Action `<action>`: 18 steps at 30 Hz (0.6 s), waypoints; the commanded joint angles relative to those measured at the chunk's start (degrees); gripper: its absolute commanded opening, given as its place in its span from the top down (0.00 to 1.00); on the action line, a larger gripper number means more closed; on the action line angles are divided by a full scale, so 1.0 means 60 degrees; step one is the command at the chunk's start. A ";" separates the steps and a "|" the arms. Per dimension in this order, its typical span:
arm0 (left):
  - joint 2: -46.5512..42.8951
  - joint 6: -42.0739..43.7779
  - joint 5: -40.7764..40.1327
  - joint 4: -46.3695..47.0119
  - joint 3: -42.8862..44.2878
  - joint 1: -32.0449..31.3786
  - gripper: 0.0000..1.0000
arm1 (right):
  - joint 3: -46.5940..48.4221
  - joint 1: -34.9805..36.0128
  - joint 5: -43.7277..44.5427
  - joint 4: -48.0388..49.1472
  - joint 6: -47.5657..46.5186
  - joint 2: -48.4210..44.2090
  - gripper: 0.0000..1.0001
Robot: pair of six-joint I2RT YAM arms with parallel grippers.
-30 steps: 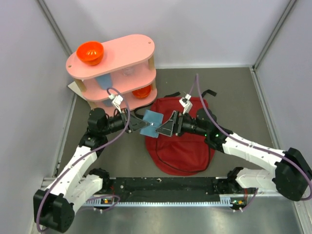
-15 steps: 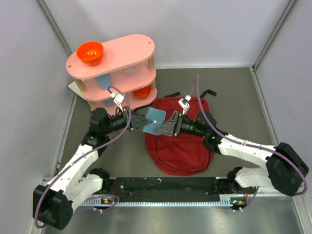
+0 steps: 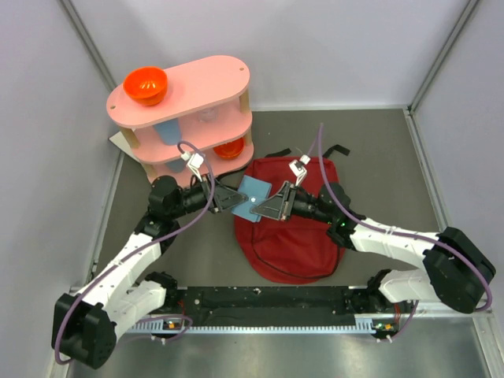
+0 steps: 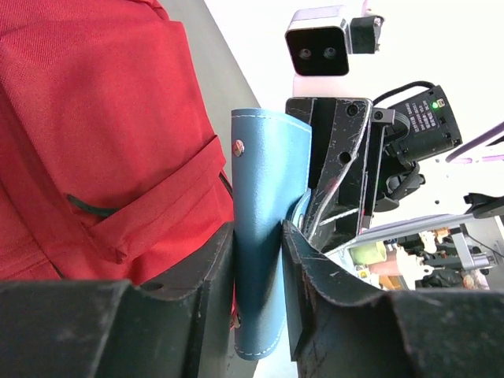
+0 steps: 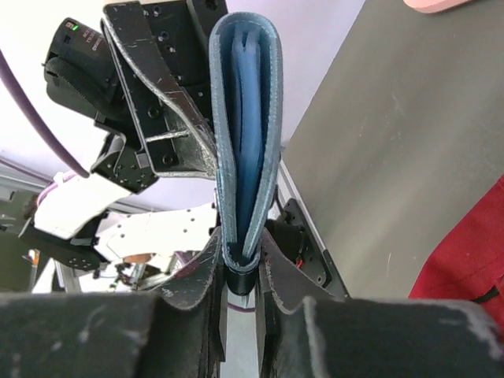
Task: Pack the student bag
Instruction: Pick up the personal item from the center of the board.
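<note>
The student bag (image 3: 303, 240), dark red, lies flat on the grey table between the arms and also shows in the left wrist view (image 4: 102, 118) and the right wrist view (image 5: 472, 244). A slim blue notebook (image 3: 252, 194) with a stitched cover hangs in the air over the bag's upper left corner. My left gripper (image 3: 235, 201) holds its left end, with both fingers against the cover (image 4: 268, 181). My right gripper (image 3: 264, 206) is shut on the opposite edge, pinching the folded spine (image 5: 246, 126) at its bottom.
A pink three-tier shelf (image 3: 189, 87) stands at the back left with an orange bowl (image 3: 146, 85) on top and small items on the lower tiers. Grey walls close in the table on three sides.
My right gripper has closed onto the blue notebook. My left gripper and the notebook have drifted slightly right, over the bag's corner.
</note>
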 commanded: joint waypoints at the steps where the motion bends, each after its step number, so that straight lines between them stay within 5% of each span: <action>1: 0.0194 0.0121 -0.0092 0.0402 -0.0008 -0.0170 0.62 | -0.0086 0.0050 0.0244 0.0790 -0.0064 -0.0102 0.98; 4: 0.0165 0.0355 -0.0237 -0.0094 0.0095 -0.0170 0.44 | -0.0218 0.0050 0.1003 -0.0130 -0.0384 -0.0628 1.00; 5: 0.0107 0.0501 -0.0412 -0.0358 0.0226 -0.0170 0.28 | -0.0233 0.0050 0.1283 -0.1337 -0.0835 -0.0862 1.00; 9: -0.0171 0.1862 -0.1262 -0.1983 0.0841 -0.0185 0.01 | -0.0467 0.0035 0.3756 -0.4945 -0.1425 -0.3127 1.00; 13: 0.0251 0.3355 -0.2447 -0.3169 0.1645 -0.0623 0.01 | -0.0569 0.0050 0.7076 -0.8434 -0.1368 -0.5250 1.00; 18: 0.2384 0.5539 -0.4353 -0.4707 0.3330 -0.2188 0.01 | -0.0760 0.0050 0.9017 -1.0970 -0.1002 -0.7701 1.00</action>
